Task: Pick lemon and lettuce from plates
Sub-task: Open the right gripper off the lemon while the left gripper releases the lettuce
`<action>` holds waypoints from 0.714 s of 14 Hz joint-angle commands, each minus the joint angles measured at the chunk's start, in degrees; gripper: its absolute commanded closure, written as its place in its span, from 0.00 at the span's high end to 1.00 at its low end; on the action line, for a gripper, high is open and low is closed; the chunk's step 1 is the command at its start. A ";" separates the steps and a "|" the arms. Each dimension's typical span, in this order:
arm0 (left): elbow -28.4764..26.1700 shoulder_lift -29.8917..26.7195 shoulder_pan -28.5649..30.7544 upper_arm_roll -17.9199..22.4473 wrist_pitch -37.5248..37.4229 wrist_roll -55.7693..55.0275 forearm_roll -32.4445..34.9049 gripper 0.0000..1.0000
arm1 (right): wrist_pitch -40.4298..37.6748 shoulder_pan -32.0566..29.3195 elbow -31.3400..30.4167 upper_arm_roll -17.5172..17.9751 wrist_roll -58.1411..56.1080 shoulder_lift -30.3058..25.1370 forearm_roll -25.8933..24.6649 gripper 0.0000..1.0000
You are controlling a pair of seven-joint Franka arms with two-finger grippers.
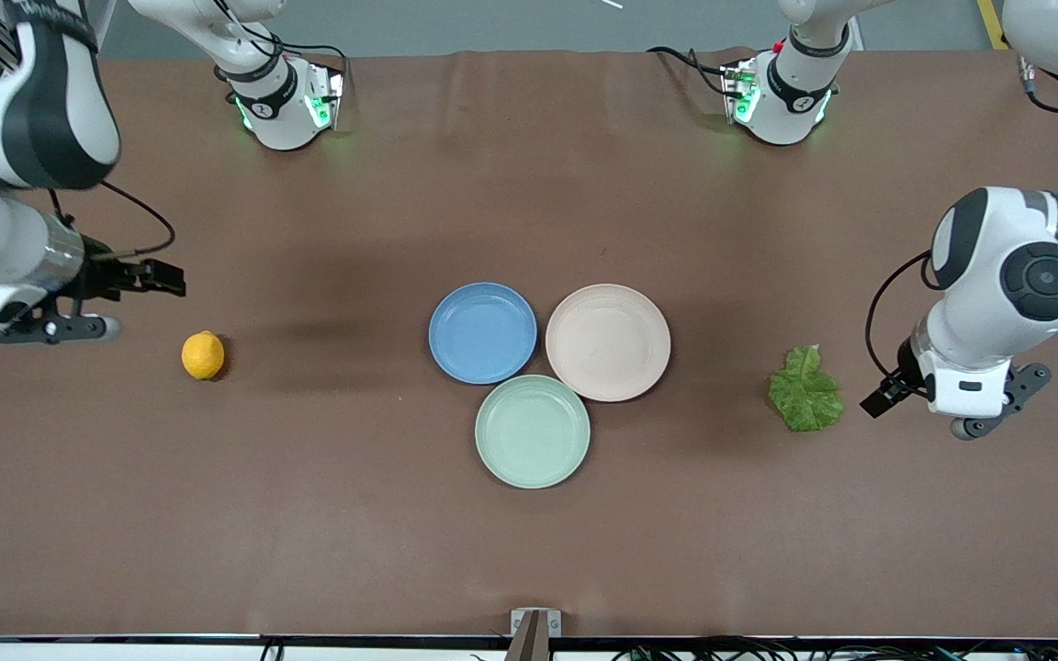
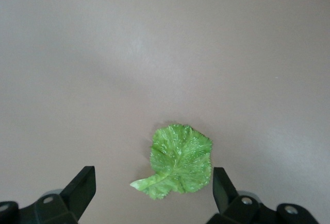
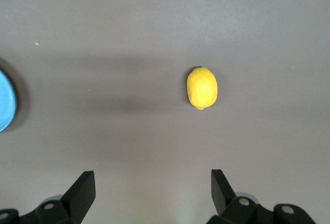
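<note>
1. On the table (image 1: 309,514) near the right arm's end you have the lemon (image 1: 203,354), lying bare on the brown cloth and well apart from all three plates.
2. Your right gripper (image 1: 154,277) hangs over the table beside the lemon, toward the arm's own end. Its wrist view shows the fingers (image 3: 82,192) spread wide apart and holding nothing, with the lemon (image 3: 202,87) on the cloth ahead of them.
3. At the left arm's end you have the lettuce (image 1: 804,389), flat on the cloth and likewise well clear of the plates.
4. Your left gripper (image 1: 883,398) hangs just beside the lettuce, well above the table. Its wrist view shows the fingers (image 2: 81,189) apart and empty, with the leaf (image 2: 178,160) lying between them on the cloth.
5. Mid-table, the blue plate (image 1: 482,332) and the beige plate (image 1: 608,342) sit side by side, nearly touching. You can see both are bare.
6. A mint plate (image 1: 533,431) sits nearer the front camera, tucked against those two, also bare.
</note>
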 commanded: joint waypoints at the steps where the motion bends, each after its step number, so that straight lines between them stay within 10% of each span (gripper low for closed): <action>1: 4.70 -0.90 0.21 -0.77 -5.91 6.23 0.18 1.00 | -5.06 1.06 8.17 -0.01 2.54 0.99 0.14 0.99; 10: 9.73 -11.71 1.43 -1.38 -19.46 23.56 -8.34 1.00 | -5.24 1.33 16.19 -0.01 2.82 1.26 -0.04 1.00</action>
